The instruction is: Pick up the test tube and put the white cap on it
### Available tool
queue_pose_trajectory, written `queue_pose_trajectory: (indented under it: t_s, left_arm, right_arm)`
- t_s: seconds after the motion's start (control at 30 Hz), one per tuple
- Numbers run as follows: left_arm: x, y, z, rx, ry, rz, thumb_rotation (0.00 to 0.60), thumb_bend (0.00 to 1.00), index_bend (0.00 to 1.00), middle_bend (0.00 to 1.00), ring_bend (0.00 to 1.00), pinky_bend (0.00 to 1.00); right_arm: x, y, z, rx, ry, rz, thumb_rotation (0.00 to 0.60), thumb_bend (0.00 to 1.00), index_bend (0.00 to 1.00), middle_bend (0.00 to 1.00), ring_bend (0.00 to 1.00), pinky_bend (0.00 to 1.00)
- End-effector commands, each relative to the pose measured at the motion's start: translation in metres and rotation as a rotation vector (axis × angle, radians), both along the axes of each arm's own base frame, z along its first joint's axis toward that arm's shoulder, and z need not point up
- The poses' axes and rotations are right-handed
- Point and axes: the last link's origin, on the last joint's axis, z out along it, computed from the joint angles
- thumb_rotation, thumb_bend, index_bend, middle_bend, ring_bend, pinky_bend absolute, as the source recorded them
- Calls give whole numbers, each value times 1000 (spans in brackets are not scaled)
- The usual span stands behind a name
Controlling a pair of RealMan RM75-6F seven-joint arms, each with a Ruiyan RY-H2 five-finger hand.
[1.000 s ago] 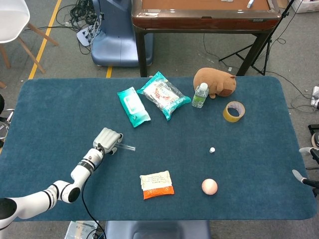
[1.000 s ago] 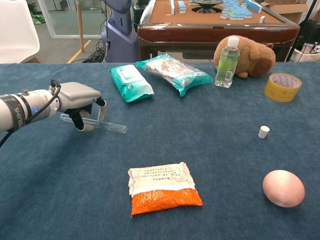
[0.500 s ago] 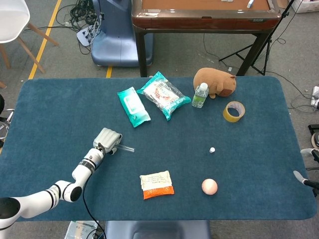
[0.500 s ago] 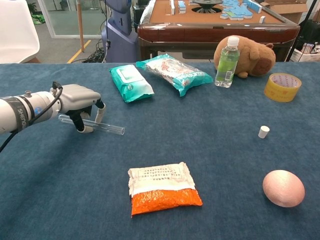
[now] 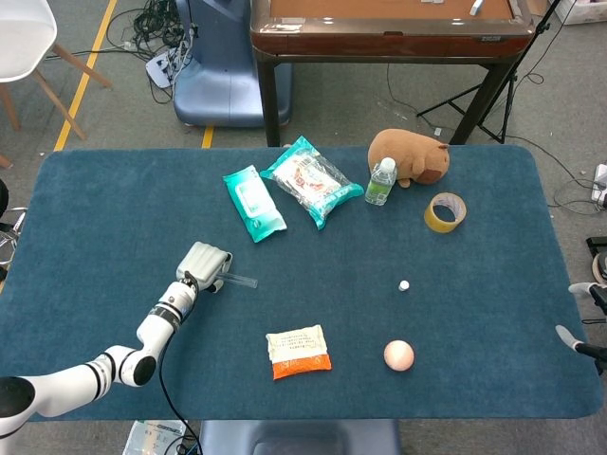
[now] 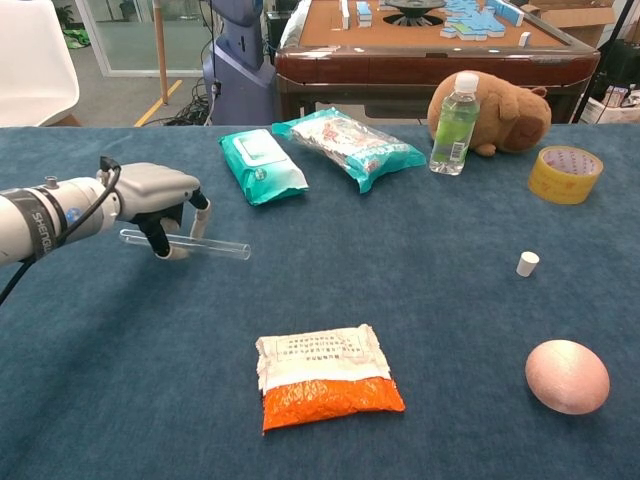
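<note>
Since a second ago the left hand (image 6: 160,205) has barely budged, maybe nudged up a hair, and the clear test tube (image 6: 215,248) went with it, so the grip looks the same as before. Its fingers (image 6: 201,214) are curled down over the tube with the thumb under, pinching it around its middle, and about half of the glass sticks out sideways toward the middle of the table, roughly level. From the head view you can see the tube (image 5: 240,280) poking out from under the grey palm (image 5: 206,264). The right hand (image 5: 580,343) only shows as a few dark fingertips at the edge of the head view, can't tell how they're set. The white cap (image 6: 527,264) is a stubby little cylinder standing alone on the blue cloth, well apart from the tube, near a smooth pink egg-shaped ball (image 6: 567,376). The table (image 6: 430,330) cover is a fuzzy dark teal felt. Also lying around: a crinkly white-and-orange snack packet (image 6: 325,375), a flat green pack of wipes (image 6: 262,165), a shiny teal bag (image 6: 348,145), a small plastic bottle (image 6: 454,112) that looks like it has clear liquid in it, a brown plush capybara (image 6: 510,112) right behind it, and a roll of yellowish tape (image 6: 565,173).
</note>
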Motion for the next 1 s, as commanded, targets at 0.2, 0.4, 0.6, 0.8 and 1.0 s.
queue_pose_trajectory:
  t_s: [0.2, 0.4, 0.6, 0.8, 1.0]
  left_arm:
    - [10, -11, 14, 2, -100, 74, 600, 292, 623, 1000, 919, 1000]
    - [27, -27, 26, 21, -128, 101, 600, 292, 623, 1000, 920, 1000]
    - [45, -44, 34, 44, -128, 83, 600, 292, 622, 1000, 930, 1000]
    - [56, -53, 37, 53, -146, 80, 600, 292, 624, 1000, 934, 1000]
    - [60, -57, 40, 58, -157, 82, 600, 291, 624, 1000, 938, 1000]
  right_arm:
    - [7, -8, -10, 52, 45, 27, 600, 172, 350, 417, 429, 493]
    - [17, -36, -29, 144, 107, 68, 600, 172, 419, 557, 589, 597]
    - [28, -69, -58, 253, 151, 92, 600, 168, 443, 709, 771, 800]
    - [37, -98, -88, 339, 167, 98, 600, 167, 454, 837, 929, 949]
    - [41, -125, -115, 389, 188, 83, 600, 168, 488, 937, 1000, 1000]
